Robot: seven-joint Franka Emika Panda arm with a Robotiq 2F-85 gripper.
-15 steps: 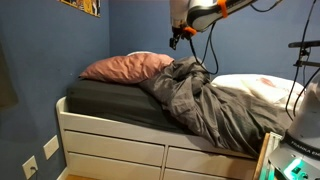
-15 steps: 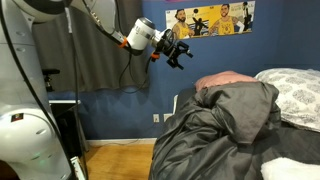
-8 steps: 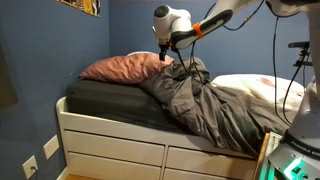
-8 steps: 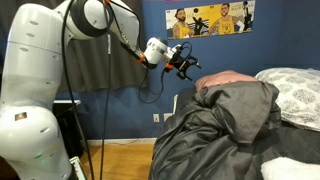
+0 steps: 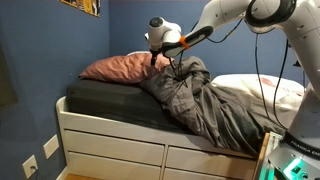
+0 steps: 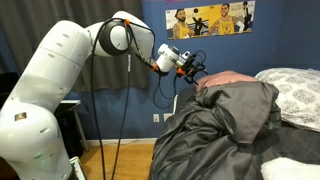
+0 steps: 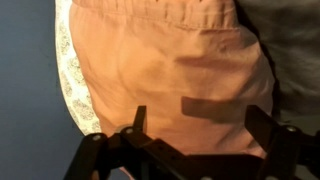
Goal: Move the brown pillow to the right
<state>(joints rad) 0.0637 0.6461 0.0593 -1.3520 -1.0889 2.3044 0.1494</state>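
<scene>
Looking at the big stuff first: the bench (image 5: 105, 100) here is really a bed with a dark mattress and white drawers (image 5: 110, 150) underneath, pushed against a blue wall (image 5: 55, 40). A rumpled grey duvet (image 5: 205, 105) is heaped across most of it. The brown pillow (image 5: 125, 67) lies at the head end by the wall, with the duvet bunched right up against one side, maybe lapping over its edge, hard to say. In the wrist view the pillow fills about half the picture, with a lacy white edge (image 7: 68, 70) peeking out beside it. The gripper (image 5: 154, 59) hangs just above the pillow's duvet-side end, and the jaws are spread wide with nothing between them, so no grab yet. I'd say the task is barely started: the approach looks about done, but the pinch, the drag to the right and the let-go are all left. What's in the way, far as I can judge, is that duvet pile, which sits where the pillow may need to slide and could get pinched along with the fabric. Further along there's a white pillow (image 6: 300, 95), well apart from the jaws. Smaller bits: a poster (image 6: 210, 18) on the wall and cables (image 6: 163, 92) dangling off the wrist, which could brush the bedding.
</scene>
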